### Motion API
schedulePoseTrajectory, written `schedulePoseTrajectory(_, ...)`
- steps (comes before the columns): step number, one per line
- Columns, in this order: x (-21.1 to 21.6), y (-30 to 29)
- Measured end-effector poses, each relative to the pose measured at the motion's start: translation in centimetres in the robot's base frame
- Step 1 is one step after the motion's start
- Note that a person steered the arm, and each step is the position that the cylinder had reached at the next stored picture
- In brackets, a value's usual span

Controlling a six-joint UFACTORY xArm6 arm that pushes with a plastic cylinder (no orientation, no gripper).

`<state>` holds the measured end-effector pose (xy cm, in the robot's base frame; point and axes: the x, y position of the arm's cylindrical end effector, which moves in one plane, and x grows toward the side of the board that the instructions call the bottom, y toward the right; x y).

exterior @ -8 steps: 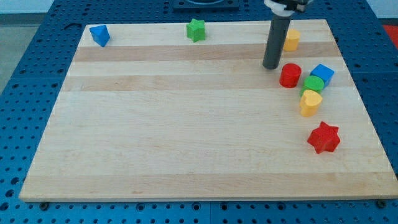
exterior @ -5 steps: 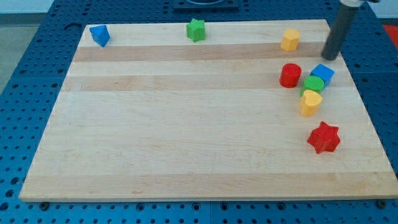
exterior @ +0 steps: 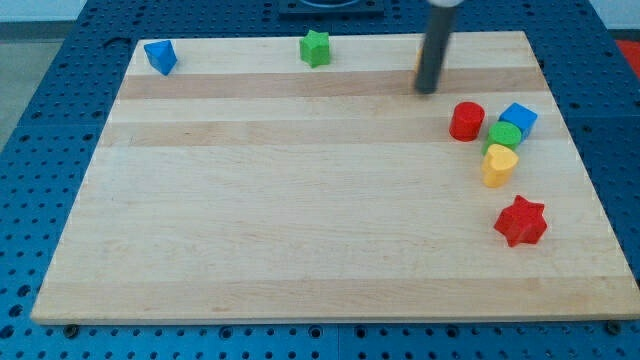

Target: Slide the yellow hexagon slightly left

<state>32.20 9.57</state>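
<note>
My tip (exterior: pixel 427 90) rests on the wooden board (exterior: pixel 300 200) near the view's top right. The dark rod leans up from it and covers nearly all of the yellow hexagon. Only a thin yellow sliver of the hexagon (exterior: pixel 418 63) shows at the rod's left edge, just above the tip. The red cylinder (exterior: pixel 466 121) stands a little to the right of and below the tip, apart from it.
A blue cube (exterior: pixel 518 118), a green block (exterior: pixel 504 135) and a yellow heart (exterior: pixel 499 164) cluster at the right by the red cylinder. A red star (exterior: pixel 521 221) lies below them. A green star (exterior: pixel 315 47) and a blue block (exterior: pixel 160 56) sit along the top edge.
The rod swung from the hexagon's left round to its right, then swept back left. The yellow hexagon has shifted left from its earlier spot and is now hidden behind the rod.
</note>
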Motion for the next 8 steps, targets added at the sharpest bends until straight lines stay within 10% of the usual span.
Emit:
schedulePoseTrajectory(4,-8.7,16.7)
schedulePoseTrajectory(8,-3.7,5.2)
